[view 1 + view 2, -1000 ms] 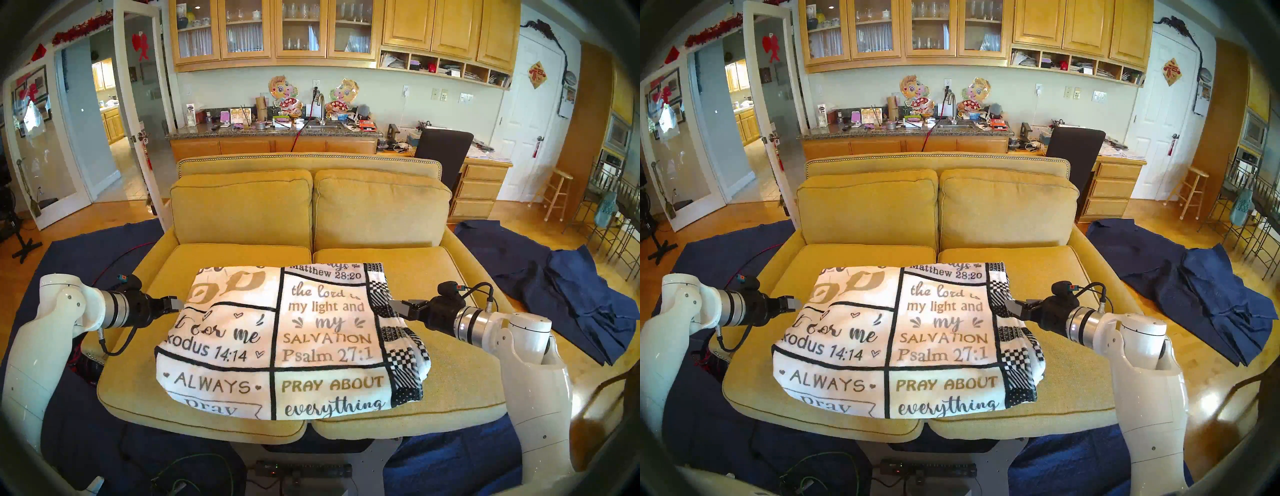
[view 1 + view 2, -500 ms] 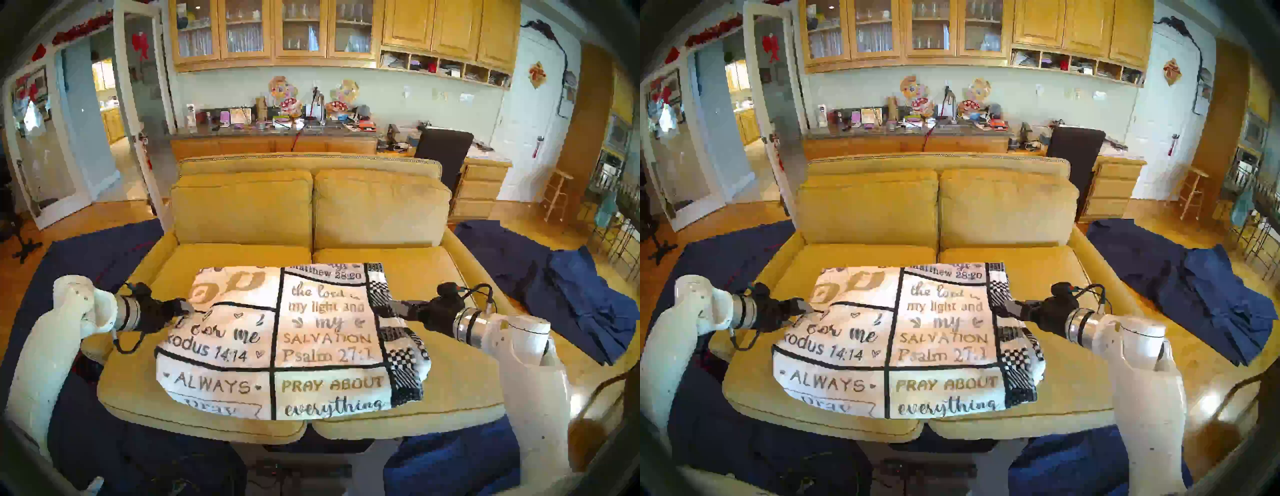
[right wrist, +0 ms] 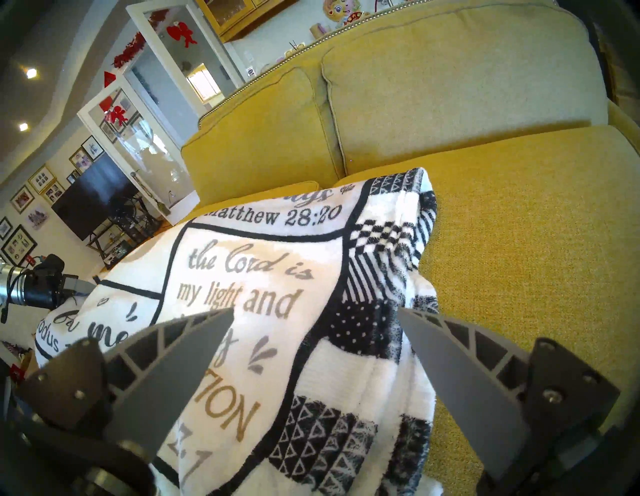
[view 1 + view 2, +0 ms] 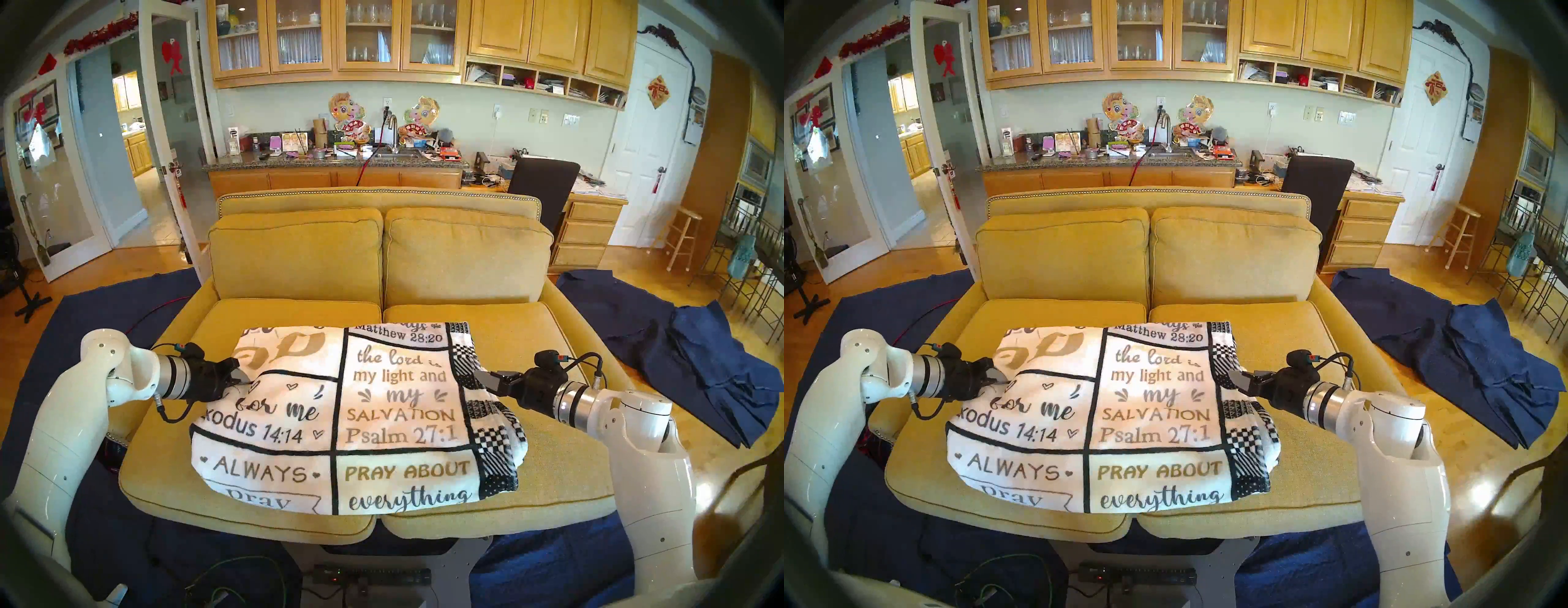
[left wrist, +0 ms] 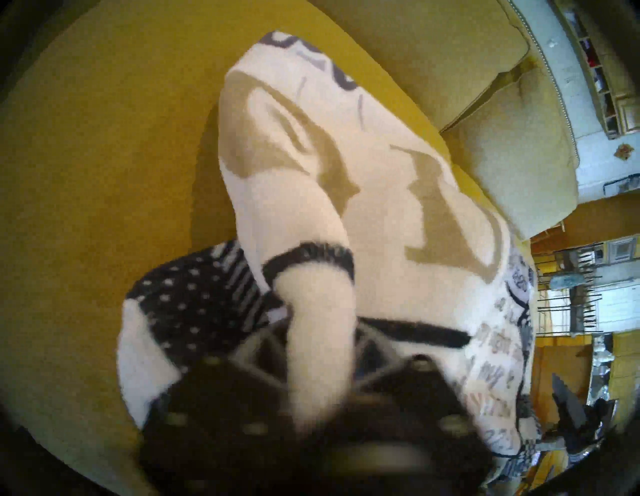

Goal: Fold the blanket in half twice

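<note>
The blanket (image 4: pixel 352 416) (image 4: pixel 1106 416), white with black grid lines, verse lettering and a checkered right border, lies folded on the yellow sofa seat (image 4: pixel 551 335). My left gripper (image 4: pixel 242 379) (image 4: pixel 998 375) is at its left edge. In the blurred left wrist view a raised fold of the blanket (image 5: pixel 381 194) fills the narrow gap of the left gripper (image 5: pixel 322 332), with both fingers against it. My right gripper (image 4: pixel 481 375) (image 4: pixel 1236 375) (image 3: pixel 315 313) stands open at the blanket's (image 3: pixel 259 277) right edge, fingers astride the checkered border with nothing held.
The sofa's back cushions (image 4: pixel 382 254) rise behind the blanket. Crumpled navy cloths (image 4: pixel 700 373) lie on the floor to the right, and more navy cloth (image 4: pixel 106 305) to the left. Cables and a black box (image 4: pixel 369 577) lie below the sofa's front edge.
My left arm has swung in toward the blanket; its gripper has gone onto the left edge and closed on a fold. The right gripper has barely moved and stays open.
</note>
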